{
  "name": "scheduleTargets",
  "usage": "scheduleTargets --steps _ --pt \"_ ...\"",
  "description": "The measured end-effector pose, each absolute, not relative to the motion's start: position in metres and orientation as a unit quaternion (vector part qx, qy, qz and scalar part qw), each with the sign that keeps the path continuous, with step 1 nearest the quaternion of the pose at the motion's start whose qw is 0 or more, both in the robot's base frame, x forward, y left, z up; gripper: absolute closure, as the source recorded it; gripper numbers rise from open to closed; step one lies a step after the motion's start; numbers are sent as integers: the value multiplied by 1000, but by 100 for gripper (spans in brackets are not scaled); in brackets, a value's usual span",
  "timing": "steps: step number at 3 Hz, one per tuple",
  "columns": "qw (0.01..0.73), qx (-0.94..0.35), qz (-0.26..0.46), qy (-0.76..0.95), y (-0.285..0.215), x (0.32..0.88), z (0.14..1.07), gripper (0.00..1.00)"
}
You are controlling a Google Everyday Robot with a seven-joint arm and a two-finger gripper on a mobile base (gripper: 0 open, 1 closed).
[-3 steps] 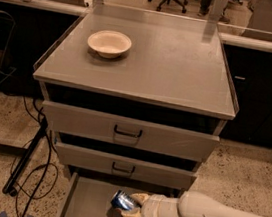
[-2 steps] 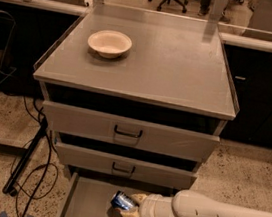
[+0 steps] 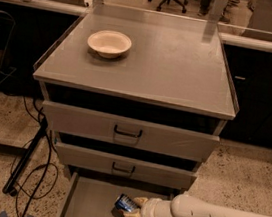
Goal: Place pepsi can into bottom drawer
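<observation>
The pepsi can [image 3: 123, 202], blue with a silver end, lies tilted in my gripper [image 3: 131, 209] over the grey floor of the open bottom drawer [image 3: 89, 205]. My white arm reaches in from the lower right. The gripper's tan fingers [image 3: 136, 216] are shut on the can, low inside the drawer near its right half. I cannot tell whether the can touches the floor. The drawer's front part runs out of view at the bottom.
Two upper drawers with dark handles [image 3: 127, 131] [image 3: 123, 169] stand slightly pulled out above. A cream bowl [image 3: 109, 42] sits on the cabinet top [image 3: 181, 71]. Black cables and a stand leg [image 3: 30, 159] lie on the floor at the left. Office chairs stand far behind.
My arm and gripper have moved down with the can, now low over the drawer floor.
</observation>
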State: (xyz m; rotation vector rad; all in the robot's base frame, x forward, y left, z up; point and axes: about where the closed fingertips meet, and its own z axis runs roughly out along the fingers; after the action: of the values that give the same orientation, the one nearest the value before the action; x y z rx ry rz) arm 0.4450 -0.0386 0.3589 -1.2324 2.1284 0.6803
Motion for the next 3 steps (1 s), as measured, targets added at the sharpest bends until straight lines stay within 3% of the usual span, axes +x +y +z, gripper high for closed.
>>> scheduleTargets --steps 3 --pt "357 -452 297 761 -48 462 282 100"
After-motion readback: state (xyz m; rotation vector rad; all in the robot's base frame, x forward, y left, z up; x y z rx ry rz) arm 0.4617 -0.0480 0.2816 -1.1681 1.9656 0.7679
